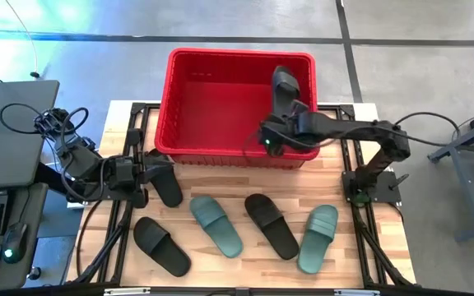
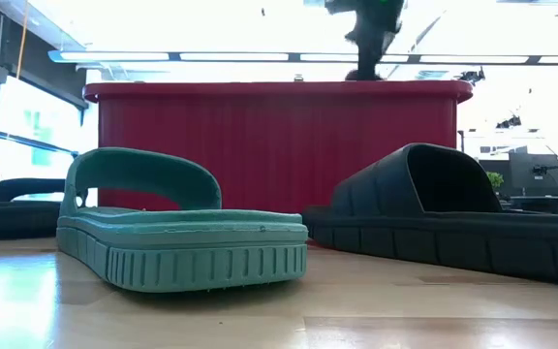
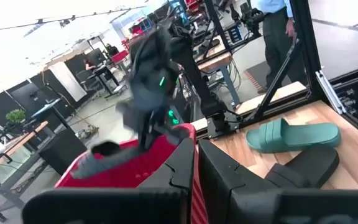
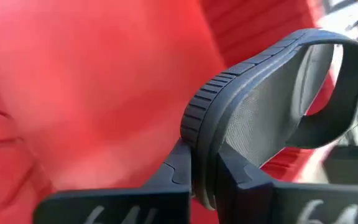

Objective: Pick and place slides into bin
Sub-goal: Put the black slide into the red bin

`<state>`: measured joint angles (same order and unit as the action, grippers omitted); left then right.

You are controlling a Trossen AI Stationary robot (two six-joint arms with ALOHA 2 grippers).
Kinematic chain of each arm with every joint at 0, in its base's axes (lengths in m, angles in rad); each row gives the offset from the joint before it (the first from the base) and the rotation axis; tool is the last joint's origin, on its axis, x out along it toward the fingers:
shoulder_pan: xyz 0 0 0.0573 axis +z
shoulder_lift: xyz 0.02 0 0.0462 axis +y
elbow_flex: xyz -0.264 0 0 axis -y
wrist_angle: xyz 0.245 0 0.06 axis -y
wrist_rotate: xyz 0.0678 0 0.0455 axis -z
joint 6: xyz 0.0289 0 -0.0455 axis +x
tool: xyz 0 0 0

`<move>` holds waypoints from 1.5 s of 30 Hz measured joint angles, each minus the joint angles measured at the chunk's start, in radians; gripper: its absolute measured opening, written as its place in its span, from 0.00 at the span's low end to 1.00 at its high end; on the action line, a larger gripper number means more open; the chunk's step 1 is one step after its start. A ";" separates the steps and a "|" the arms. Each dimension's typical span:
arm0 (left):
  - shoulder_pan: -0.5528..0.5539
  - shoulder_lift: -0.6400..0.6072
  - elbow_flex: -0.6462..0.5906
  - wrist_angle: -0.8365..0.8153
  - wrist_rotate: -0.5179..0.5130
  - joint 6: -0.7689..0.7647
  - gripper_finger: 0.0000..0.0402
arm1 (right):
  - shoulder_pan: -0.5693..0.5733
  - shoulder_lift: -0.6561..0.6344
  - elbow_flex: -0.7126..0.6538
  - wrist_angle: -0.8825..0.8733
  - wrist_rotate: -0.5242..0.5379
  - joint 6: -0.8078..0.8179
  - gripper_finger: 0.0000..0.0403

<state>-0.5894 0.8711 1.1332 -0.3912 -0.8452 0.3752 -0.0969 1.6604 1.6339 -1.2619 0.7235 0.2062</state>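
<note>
The red bin (image 1: 220,107) stands at the far edge of the counter (image 1: 336,177), its floor bare in the high view. Over its right half the right gripper (image 1: 285,105) holds a black slide (image 1: 286,85) in the air; in the right wrist view the jaws are closed thin on the sole's edge (image 4: 241,118). The slide's long axis runs away from the arm toward the bin's far wall.

The left gripper (image 1: 151,174) is raised at the counter's left, jaws closed above another black slide (image 1: 166,185), which lies lengthwise toward the near edge.

Four more slides lie in a row on the wooden counter, all angled: a black one (image 1: 161,246), a green one (image 1: 216,225), a black one (image 1: 271,224) and a green one (image 1: 318,238).

Beyond is a grey floor with dark lines; a person (image 3: 278,25) stands among workbenches.
</note>
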 joint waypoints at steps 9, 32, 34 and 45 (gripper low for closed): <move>0.000 0.000 0.000 0.000 0.004 -0.070 0.03 | -0.195 0.007 -0.321 0.384 -0.151 -0.054 0.05; 0.000 0.000 0.000 -0.003 -0.011 -0.067 0.03 | -0.417 0.011 -0.413 0.646 -0.383 -0.243 0.17; 0.000 0.000 0.000 -0.004 -0.011 -0.067 0.03 | -0.414 0.011 -0.413 0.643 -0.385 -0.245 0.23; 0.000 0.000 0.000 -0.004 -0.003 -0.069 0.03 | -0.414 0.011 -0.413 0.511 -0.459 0.028 0.47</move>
<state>-0.5892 0.8715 1.1332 -0.3955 -0.8482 0.3060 -0.5105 1.6718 1.2209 -0.7513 0.2647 0.2342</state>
